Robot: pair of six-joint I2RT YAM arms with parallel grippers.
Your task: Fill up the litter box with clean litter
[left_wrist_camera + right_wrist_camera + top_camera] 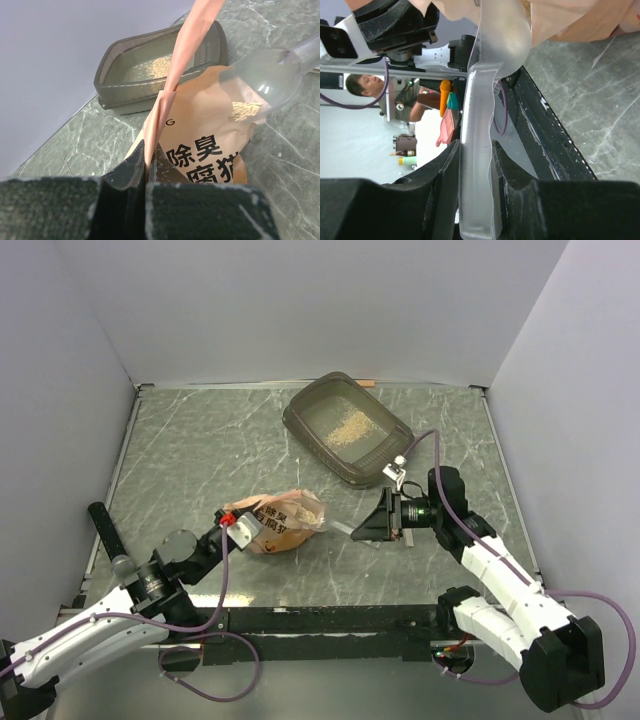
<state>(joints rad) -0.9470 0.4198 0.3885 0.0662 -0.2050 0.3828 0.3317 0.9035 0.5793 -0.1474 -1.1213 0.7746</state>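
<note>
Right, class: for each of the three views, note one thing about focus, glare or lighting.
Top external: even, soft light, the litter box crisp. Left wrist: the left hand, clamped on the bag, is dark and soft up close; glare spots on the clear scoop. Right wrist: the right hand gripping the scoop is blurred; the room behind is washed out.

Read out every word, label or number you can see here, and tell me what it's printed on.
"除臭": large dark print on the orange-pink bag, left wrist view.
"腐猫": the line beneath on it, bottoms cut off, so less certain.
"G": lone letter by the bag's fold; the rest is hidden.
Top view: the bag's print is too small to read.
No text seen on the litter box or the clear scoop.
</note>
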